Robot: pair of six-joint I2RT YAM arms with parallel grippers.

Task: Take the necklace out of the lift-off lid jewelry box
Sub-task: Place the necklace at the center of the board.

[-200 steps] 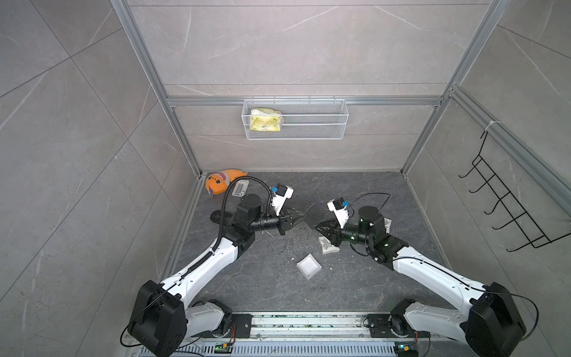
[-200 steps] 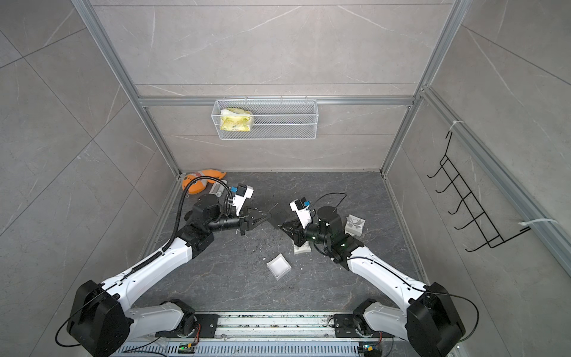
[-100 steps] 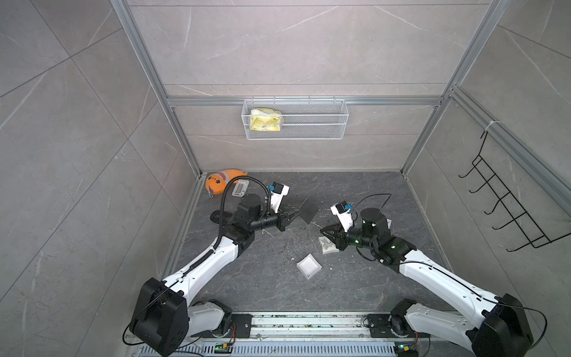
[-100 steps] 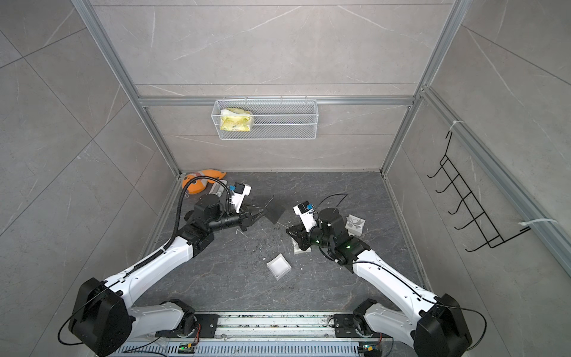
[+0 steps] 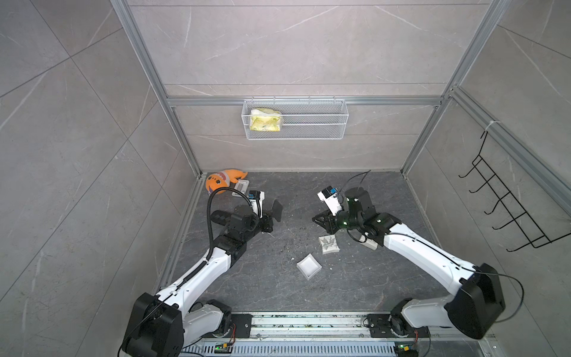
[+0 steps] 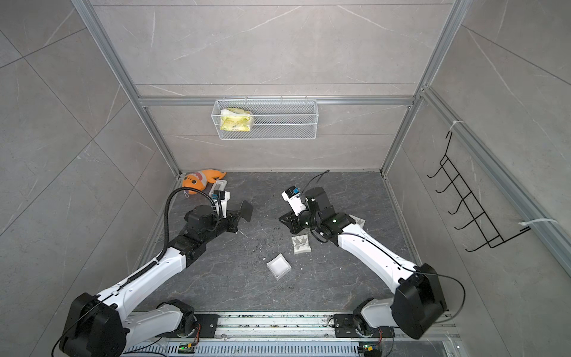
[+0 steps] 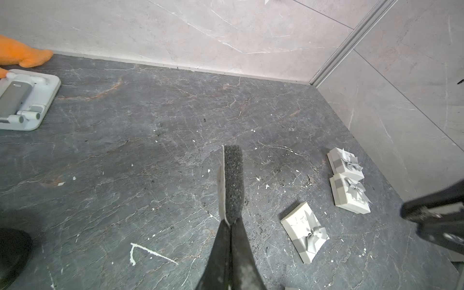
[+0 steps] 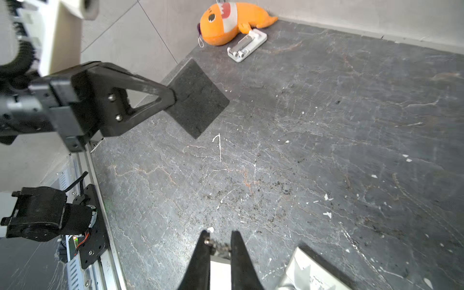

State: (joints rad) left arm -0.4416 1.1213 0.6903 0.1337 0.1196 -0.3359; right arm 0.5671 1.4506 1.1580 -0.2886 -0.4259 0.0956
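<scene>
Left jaws clamped on a dark foam pad (image 8: pixel 198 100), held above the desk (image 5: pixel 272 278). Right jaws nearly together, pinching the necklace (image 8: pixel 220 247), at twelve o'clock from the open box (image 5: pixel 309 266).

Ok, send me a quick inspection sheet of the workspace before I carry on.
Surface: dark stone tabletop, scattered white flecks and grit.
Job's things: necklace lying loose on the tabletop; open white box half; three bow-topped gift boxes.
Clutter: orange plush toy, white stand.
Grippers: left tool shut on foam insert; right tool with jaws narrowly apart, contents unclear.
Cables: black hose looped over left arm; thin wire above right wrist.
Surroundings: wire basket holding yellow packet; black hook rack on side wall.
</scene>
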